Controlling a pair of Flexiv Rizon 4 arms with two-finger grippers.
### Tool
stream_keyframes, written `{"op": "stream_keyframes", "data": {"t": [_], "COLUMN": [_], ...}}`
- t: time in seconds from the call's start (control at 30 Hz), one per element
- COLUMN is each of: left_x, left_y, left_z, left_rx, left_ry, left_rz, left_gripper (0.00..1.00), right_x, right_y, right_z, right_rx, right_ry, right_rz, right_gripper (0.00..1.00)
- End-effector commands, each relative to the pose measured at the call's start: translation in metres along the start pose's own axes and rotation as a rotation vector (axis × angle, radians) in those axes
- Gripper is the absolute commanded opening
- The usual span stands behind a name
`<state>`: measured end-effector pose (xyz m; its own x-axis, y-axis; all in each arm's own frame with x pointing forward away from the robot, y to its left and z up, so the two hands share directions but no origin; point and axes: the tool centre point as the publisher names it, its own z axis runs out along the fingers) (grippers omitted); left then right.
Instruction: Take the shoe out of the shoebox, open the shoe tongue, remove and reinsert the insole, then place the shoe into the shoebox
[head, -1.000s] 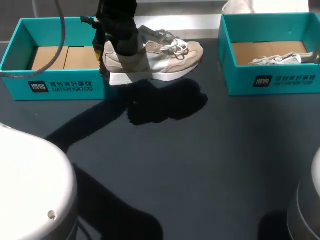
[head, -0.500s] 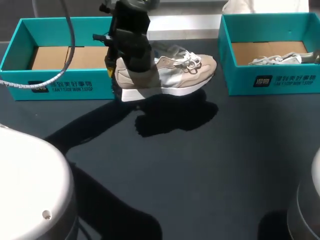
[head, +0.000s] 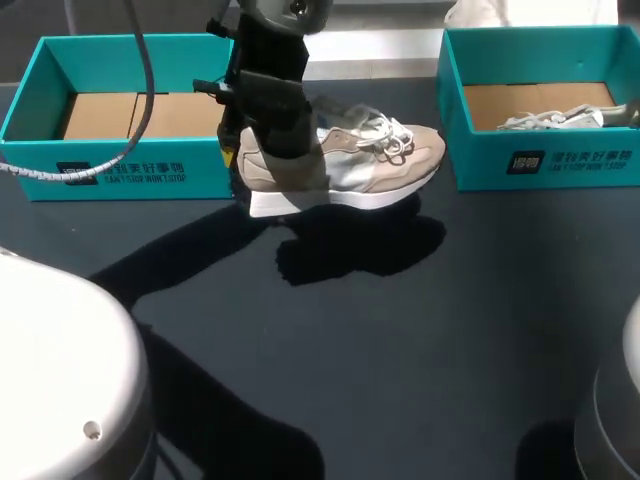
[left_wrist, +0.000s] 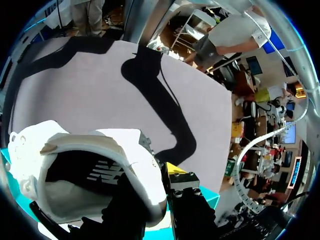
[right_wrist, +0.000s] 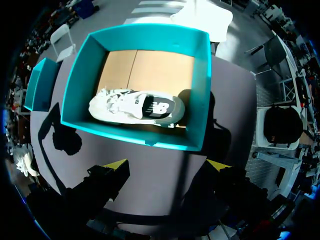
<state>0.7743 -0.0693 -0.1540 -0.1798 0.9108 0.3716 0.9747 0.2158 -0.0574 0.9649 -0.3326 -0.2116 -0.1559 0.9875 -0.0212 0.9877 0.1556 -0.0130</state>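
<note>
shoe out of the box, held by its heel

your left gripper (left_wrist: 150, 192) is pinching the heel collar of the beige shoe (head: 345, 165), with one finger inside and one outside. it is holding the shoe sole down above the dark table (head: 400, 350), toe pointing toward the right shoebox (head: 545, 165), heel just beside the left shoebox (head: 120, 178). your right gripper (right_wrist: 167, 165) is hanging over the table with its fingers spread wide, gripping nothing, facing the right shoebox, where a second shoe (right_wrist: 137, 106) is standing on its sole
</note>
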Motion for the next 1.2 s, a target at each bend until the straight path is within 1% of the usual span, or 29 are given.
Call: {"op": "stream_keyframes", "data": {"t": [0.03,0.1,0.13,0.17,0.2,0.23,0.27,0.33,0.43,0.53,0.57,0.67,0.7,0.8,0.87,0.9,1.13,1.2], "left_x": [-0.024,-0.035,-0.044,-0.053,-0.059,-0.064,-0.069,-0.075,-0.087,-0.096,-0.098,-0.106,-0.107,-0.113,-0.117,-0.118,-0.13,-0.132], "left_y": [-0.043,-0.053,-0.059,-0.065,-0.07,-0.075,-0.08,-0.086,-0.095,-0.098,-0.1,-0.104,-0.105,-0.111,-0.115,-0.116,-0.122,-0.123], "left_z": [-0.003,-0.001,0.002,0.004,0.007,0.009,0.012,0.016,0.024,0.039,0.045,0.066,0.074,0.094,0.108,0.113,0.157,0.163], "left_rx": [-0.081,-0.074,-0.073,-0.068,-0.067,-0.056,-0.044,-0.032,-0.043,-0.059,-0.052,-0.06,-0.073,-0.071,-0.078,-0.077,-0.079,-0.08], "left_ry": [0.056,0.03,0.032,0.062,0.06,0.034,0.041,0.021,0.032,0.045,0.032,0.032,0.027,-0.006,0.022,0.0,0.007,-0.013], "left_rz": [0.003,0.016,0.022,0.028,0.031,0.035,0.034,0.026,0.03,0.039,0.031,0.058,0.065,0.089,0.104,0.104,0.099,0.088], "left_gripper": [0.0,0.0,0.0,0.0,0.0,0.0,0.0,0.0,0.0,0.0,0.0,0.0,0.0,0.0,0.0,0.0,0.0,0.0], "right_x": [0.0,0.0,0.0,0.0,0.0,0.0,0.0,0.0,0.0,0.0,0.0,0.0,0.0,0.0,0.0,0.0,0.0,0.0], "right_y": [-0.001,-0.001,-0.001,-0.001,-0.001,-0.001,-0.001,-0.001,-0.001,-0.001,-0.001,-0.001,-0.001,-0.001,-0.001,-0.001,-0.001,-0.001], "right_z": [0.0,0.0,0.0,0.0,0.0,0.0,0.0,0.0,0.0,0.0,0.0,0.0,0.0,0.0,0.0,0.0,0.0,0.0], "right_rx": [-0.002,-0.002,-0.002,-0.002,-0.002,-0.002,-0.002,-0.002,-0.002,-0.002,-0.002,-0.002,-0.002,-0.002,-0.002,-0.002,-0.002,-0.002], "right_ry": [-0.002,-0.002,-0.002,-0.002,-0.002,-0.002,-0.002,-0.002,-0.002,-0.002,-0.002,-0.002,-0.002,-0.002,-0.002,-0.002,-0.002,-0.002], "right_rz": [0.001,0.001,0.001,0.001,0.001,0.001,0.001,0.001,0.001,0.001,0.001,0.001,0.001,0.001,0.001,0.001,0.001,0.001], "right_gripper": [1.0,1.0,1.0,1.0,1.0,1.0,1.0,1.0,1.0,1.0,1.0,1.0,1.0,1.0,1.0,1.0,1.0,1.0]}}
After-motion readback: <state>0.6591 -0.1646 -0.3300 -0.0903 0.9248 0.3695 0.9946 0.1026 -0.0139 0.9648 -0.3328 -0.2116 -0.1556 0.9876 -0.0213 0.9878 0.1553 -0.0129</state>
